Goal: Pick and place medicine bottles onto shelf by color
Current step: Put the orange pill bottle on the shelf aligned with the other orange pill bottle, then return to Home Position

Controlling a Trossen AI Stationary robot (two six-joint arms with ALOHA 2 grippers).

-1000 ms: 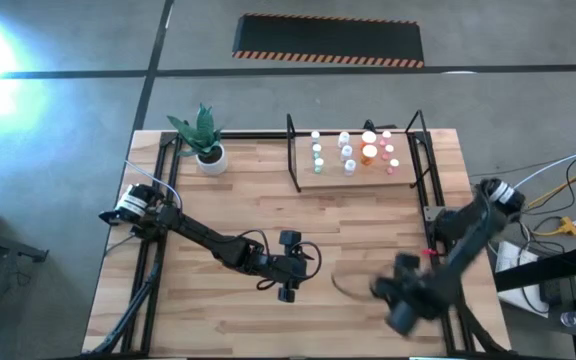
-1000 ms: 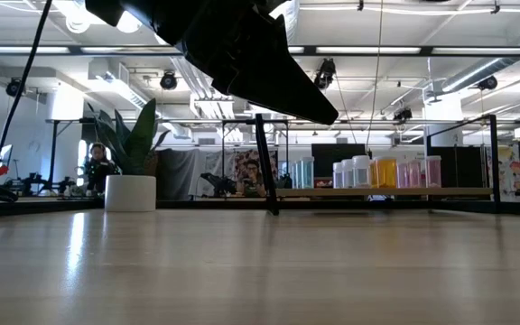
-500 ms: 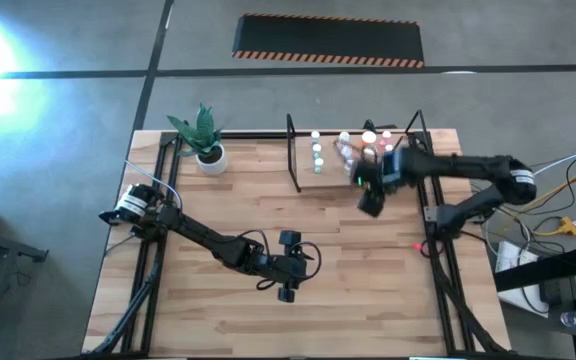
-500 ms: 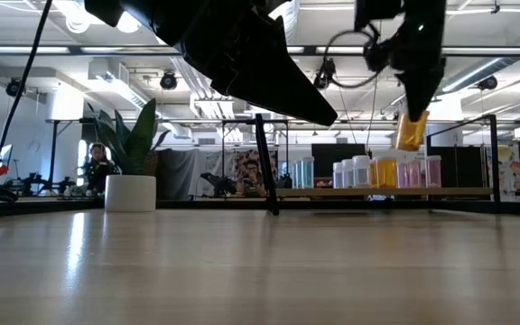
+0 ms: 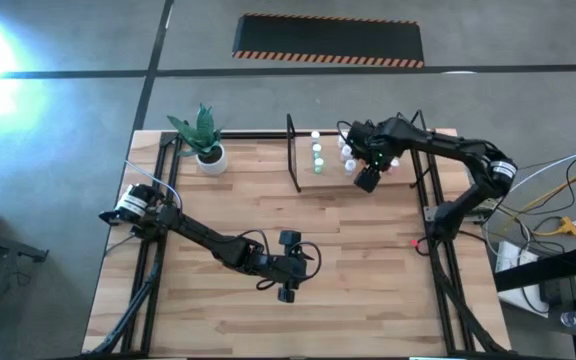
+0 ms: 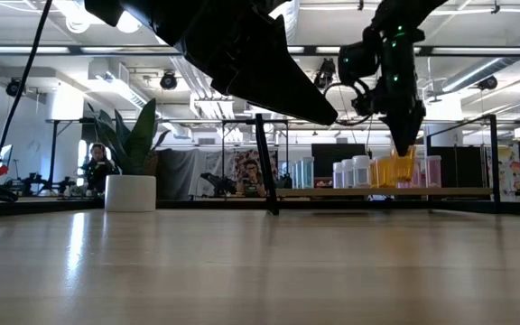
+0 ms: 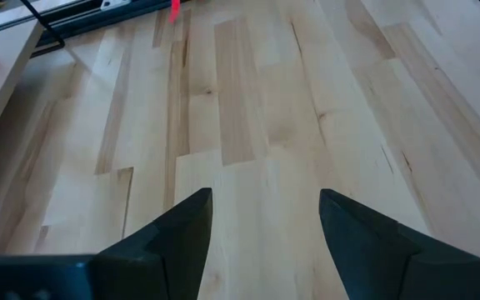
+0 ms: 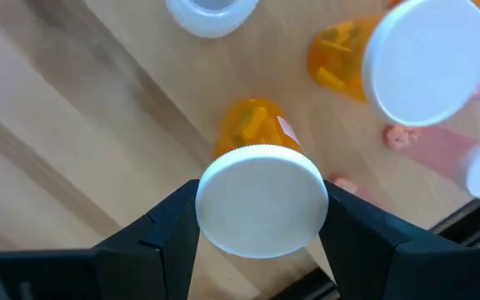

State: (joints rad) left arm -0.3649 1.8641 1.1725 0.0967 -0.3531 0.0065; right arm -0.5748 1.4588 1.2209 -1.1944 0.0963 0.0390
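right gripper has its jaws snug around an orange bottle just above the shelf, beside another orange one (left gripper idles open mid-table), so I'd lower it straight, then let go.

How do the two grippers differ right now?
The right gripper is over the shelf, clamped on the white cap of an orange bottle; the left gripper hangs open and empty above bare tabletop, mid-table. Both have dark two-finger jaws.
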